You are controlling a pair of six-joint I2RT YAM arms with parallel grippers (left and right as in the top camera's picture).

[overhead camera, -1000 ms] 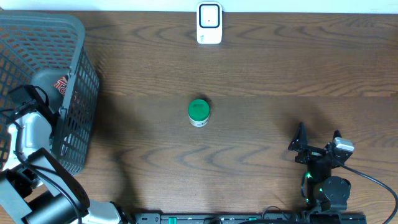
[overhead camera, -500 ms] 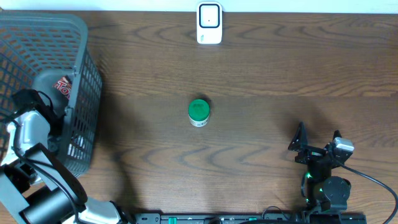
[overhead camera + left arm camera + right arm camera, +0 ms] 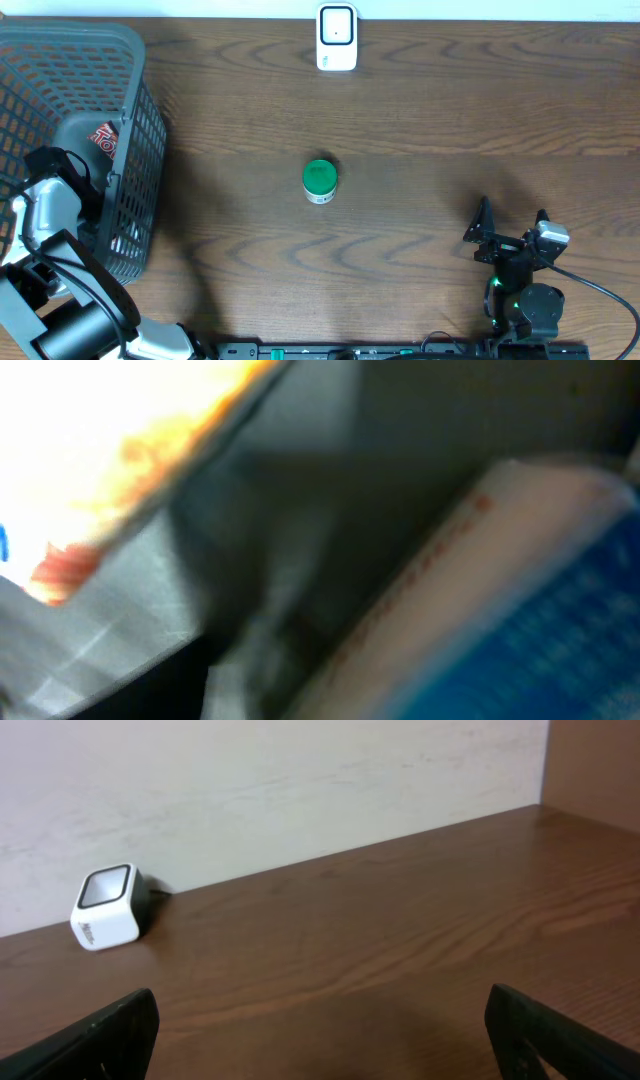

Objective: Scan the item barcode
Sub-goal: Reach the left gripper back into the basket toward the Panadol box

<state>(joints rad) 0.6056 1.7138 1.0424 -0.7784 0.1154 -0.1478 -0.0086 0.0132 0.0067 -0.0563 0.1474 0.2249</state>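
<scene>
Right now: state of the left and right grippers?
Left gripper: cannot tell; it is down in the basket and its wrist view is blurred.
Right gripper: open, holding nothing.

The left arm [image 3: 45,215] stands at the near left edge, its white and black links folded and reaching toward the far side. The left hand [image 3: 68,172] points downward, its fingers out of sight from overhead, and its own wrist view is blurred, so whether the jaws are open or closed cannot be told. The right arm [image 3: 528,300] sits folded at the near right. The right hand [image 3: 512,224] faces the far side, held low and level, jaws spread wide with nothing between the fingertips [image 3: 105,1035].
</scene>
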